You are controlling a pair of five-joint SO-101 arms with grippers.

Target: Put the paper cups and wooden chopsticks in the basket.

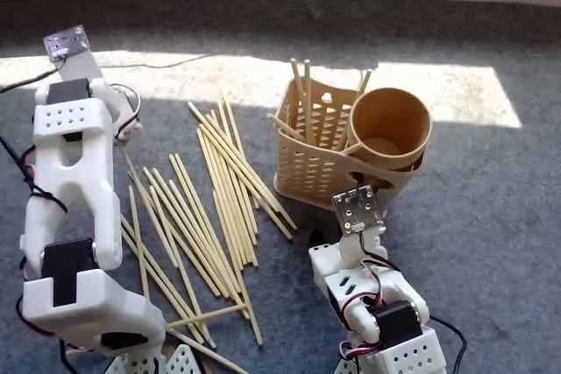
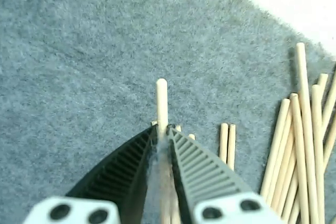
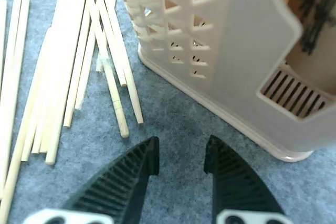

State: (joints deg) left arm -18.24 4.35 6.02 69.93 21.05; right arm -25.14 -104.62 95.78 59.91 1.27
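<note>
Nearest to me, my right claw (image 3: pixel 181 148) hangs with its jaws spread and empty, just beside the near wall of the basket (image 3: pixel 231 61). The basket stands upright toward the right side of the grey surface (image 1: pixel 491 243), with a paper cup (image 1: pixel 390 124) tilted in it and a few upright sticks (image 1: pixel 302 94) beside the cup. Left of it, the loose chopsticks (image 1: pixel 215 208) lie fanned across the middle, their long axes mostly running near to far. Beyond them, toward the far left corner, my left claw (image 2: pixel 163 129) is pressed together on one chopstick (image 2: pixel 161 95), which lies along the fingers with its tip poking out ahead. I judge the basket lies well to that claw's right, across the pile. The right arm is nearer to it, and the cup crowds the opening.
</note>
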